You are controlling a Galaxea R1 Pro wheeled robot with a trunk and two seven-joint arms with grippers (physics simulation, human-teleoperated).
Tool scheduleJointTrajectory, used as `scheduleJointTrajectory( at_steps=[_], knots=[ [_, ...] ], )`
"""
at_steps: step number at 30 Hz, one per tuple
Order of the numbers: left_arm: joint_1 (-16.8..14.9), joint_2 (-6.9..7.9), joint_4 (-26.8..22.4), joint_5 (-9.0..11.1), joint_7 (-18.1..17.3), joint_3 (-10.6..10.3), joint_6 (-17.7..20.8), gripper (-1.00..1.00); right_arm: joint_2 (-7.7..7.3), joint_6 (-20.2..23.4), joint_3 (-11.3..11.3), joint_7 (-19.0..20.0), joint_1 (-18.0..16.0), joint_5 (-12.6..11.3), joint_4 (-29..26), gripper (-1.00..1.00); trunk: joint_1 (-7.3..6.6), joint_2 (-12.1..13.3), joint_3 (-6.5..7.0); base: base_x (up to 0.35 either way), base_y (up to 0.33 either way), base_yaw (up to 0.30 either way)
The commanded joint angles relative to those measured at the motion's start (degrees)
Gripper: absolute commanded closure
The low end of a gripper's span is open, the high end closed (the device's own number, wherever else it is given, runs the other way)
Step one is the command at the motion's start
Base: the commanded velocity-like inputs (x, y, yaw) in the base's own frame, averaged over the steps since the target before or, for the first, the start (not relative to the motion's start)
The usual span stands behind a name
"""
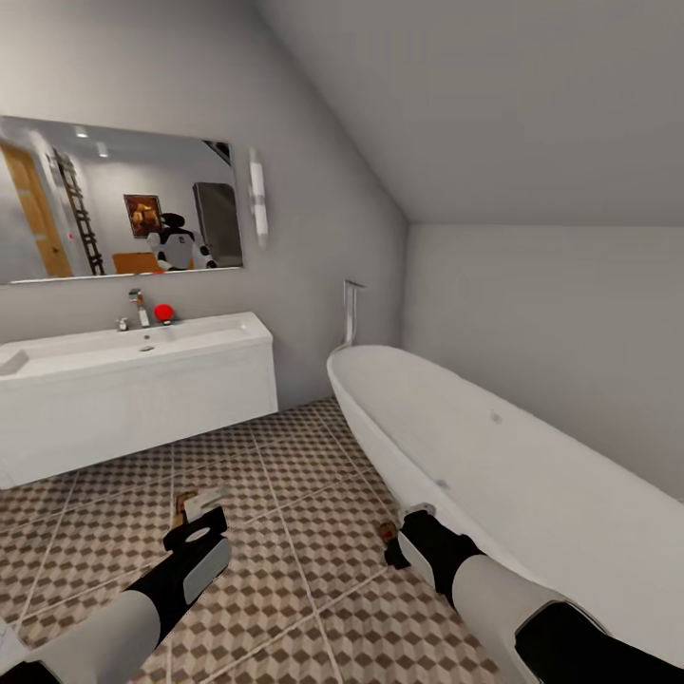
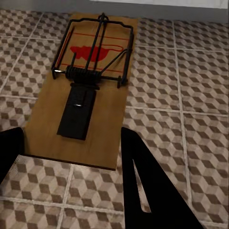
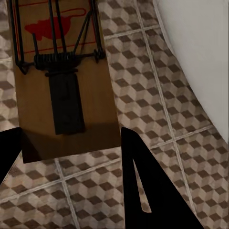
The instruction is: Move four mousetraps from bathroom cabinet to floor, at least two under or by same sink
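We see two of the small flat mousetraps, each a brown wooden board with a dark wire spring bar and a red mouse print, and both are at our claws. In the left wrist view one mousetrap (image 2: 88, 90) has its near end between the two black fingers (image 2: 143, 181) of the left gripper (image 2: 67, 148), and the rest of the board reaches out past the fingertips over the brown and beige cube-patterned tile floor (image 2: 191, 95). The fingers stand at either side of the board, so the left claw looks pinched on it by the end. In the head view this trap (image 1: 195, 502) shows just beyond the left gripper (image 1: 197, 528), above the floor (image 1: 285, 494) in front of the long white wall-hung sink unit (image 1: 133, 380), well short of its front.

The right wrist view shows the same hold: the second mousetrap (image 3: 59, 76) has its near end between the black fingers (image 3: 143, 186) of the right gripper (image 3: 67, 143), which appears pressed on the board's end. The white wall of the oval bathtub (image 3: 200, 52) runs close beside it. In the head view the right gripper (image 1: 394, 546) hangs just beside the bathtub (image 1: 494, 456), with a brown corner of the trap (image 1: 387, 532) at its tip.

A wide mirror (image 1: 114, 199) hangs above the sink.
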Motion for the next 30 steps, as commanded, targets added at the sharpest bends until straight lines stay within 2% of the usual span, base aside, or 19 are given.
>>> scheduleJointTrajectory(
  at_steps=[1,30],
  knots=[
    [-0.06,0.06,-0.03,0.41,0.27,-0.49,-0.26,1.00,-0.01,0.21,0.36,-0.45,-0.03,-0.78,-0.06,1.00,0.03,-0.03,-0.07,0.323,0.000,0.275],
    [-0.04,-0.80,0.24,0.32,-0.30,-0.60,0.18,1.00,-0.64,0.21,0.27,-1.03,-0.03,-0.51,-0.03,1.00,0.03,-0.03,-0.07,0.323,0.000,0.275]
  ],
)
